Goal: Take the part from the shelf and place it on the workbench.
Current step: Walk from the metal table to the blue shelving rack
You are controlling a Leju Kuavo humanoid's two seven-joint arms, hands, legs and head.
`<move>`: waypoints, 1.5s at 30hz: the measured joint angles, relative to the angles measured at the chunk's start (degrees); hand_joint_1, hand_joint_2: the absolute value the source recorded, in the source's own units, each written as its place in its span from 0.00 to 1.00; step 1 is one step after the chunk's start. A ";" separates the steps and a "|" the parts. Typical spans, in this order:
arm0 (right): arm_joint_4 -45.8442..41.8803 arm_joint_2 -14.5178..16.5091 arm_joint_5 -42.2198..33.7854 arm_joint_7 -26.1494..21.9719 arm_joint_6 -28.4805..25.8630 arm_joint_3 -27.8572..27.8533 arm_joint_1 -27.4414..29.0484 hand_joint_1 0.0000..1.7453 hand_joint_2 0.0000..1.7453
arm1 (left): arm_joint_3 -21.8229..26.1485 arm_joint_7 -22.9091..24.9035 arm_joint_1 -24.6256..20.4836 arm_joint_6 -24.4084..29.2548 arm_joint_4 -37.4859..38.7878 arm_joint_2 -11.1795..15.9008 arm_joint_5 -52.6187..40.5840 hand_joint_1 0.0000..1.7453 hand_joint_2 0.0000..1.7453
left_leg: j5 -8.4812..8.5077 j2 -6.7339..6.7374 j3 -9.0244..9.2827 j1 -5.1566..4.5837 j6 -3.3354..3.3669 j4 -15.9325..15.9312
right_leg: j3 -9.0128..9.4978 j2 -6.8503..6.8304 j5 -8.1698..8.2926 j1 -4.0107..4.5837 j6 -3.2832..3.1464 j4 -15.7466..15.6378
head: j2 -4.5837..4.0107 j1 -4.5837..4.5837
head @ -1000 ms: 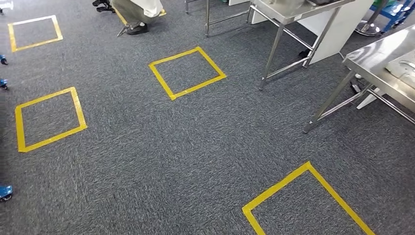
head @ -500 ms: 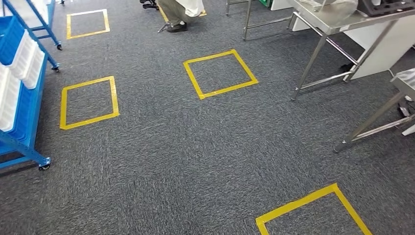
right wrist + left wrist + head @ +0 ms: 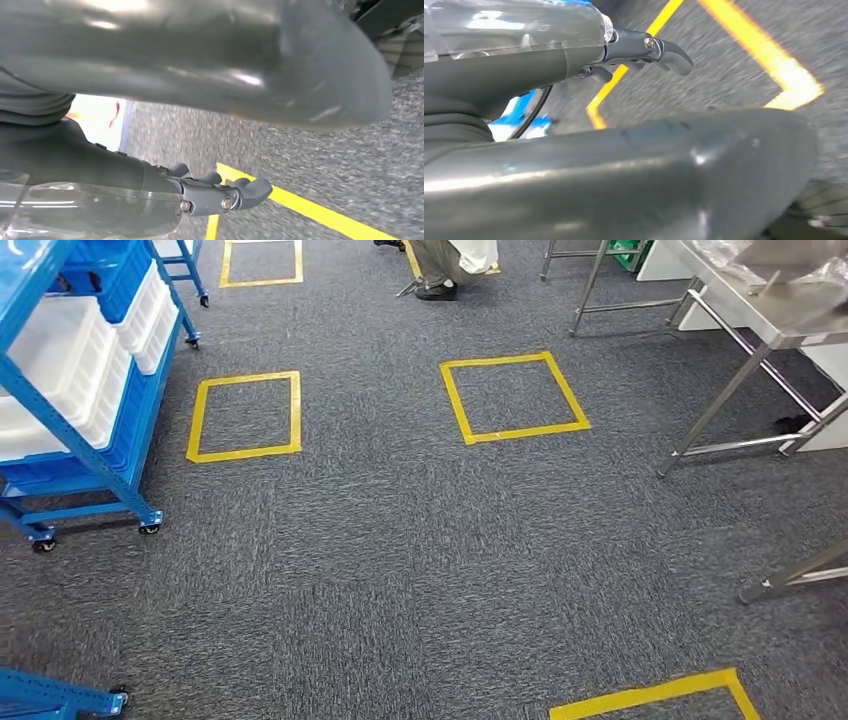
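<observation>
On the left of the head view stands a blue shelf [image 3: 75, 410] holding white bins [image 3: 60, 360] — the camera has swung left since half a second ago, so more of the rack shows and the steel workbench [image 3: 760, 310] has slid toward the right edge. Yellow tape squares [image 3: 515, 398] mark the grey carpet [image 3: 400, 560]. Left hand [image 3: 644, 52] and right hand [image 3: 220, 192] hang over the floor, fingers loosely extended, holding nothing. Which bin has the part I cannot tell.
</observation>
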 joint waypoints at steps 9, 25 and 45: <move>-0.22 0.17 -0.28 0.96 -0.93 0.93 0.43 0.00 0.00 | 0.70 4.61 1.36 -1.46 0.00 -0.40 -0.74 0.00 0.00 | 0.46 -6.98 -0.43 -0.28 -0.99 0.12 | 3.49 5.20 7.86 0.58 -1.97 -10.85 | 0.00 0.00; -0.43 -0.90 -0.49 3.56 0.05 0.94 0.71 0.00 0.00 | 0.70 1.40 1.37 -0.91 0.00 -1.13 -0.91 0.00 0.00 | -1.04 3.71 0.61 -0.42 -1.14 0.57 | 4.70 -7.21 7.22 1.29 -1.78 -11.23 | 0.00 -0.02; -0.79 -0.19 0.22 0.69 -0.64 0.95 0.86 0.00 0.00 | 0.66 1.33 1.23 -1.10 0.00 -1.69 -1.23 0.00 0.00 | -4.43 -0.68 -4.20 -0.30 -2.35 8.15 | 3.60 0.52 8.56 0.42 -3.52 -11.45 | 0.00 -0.03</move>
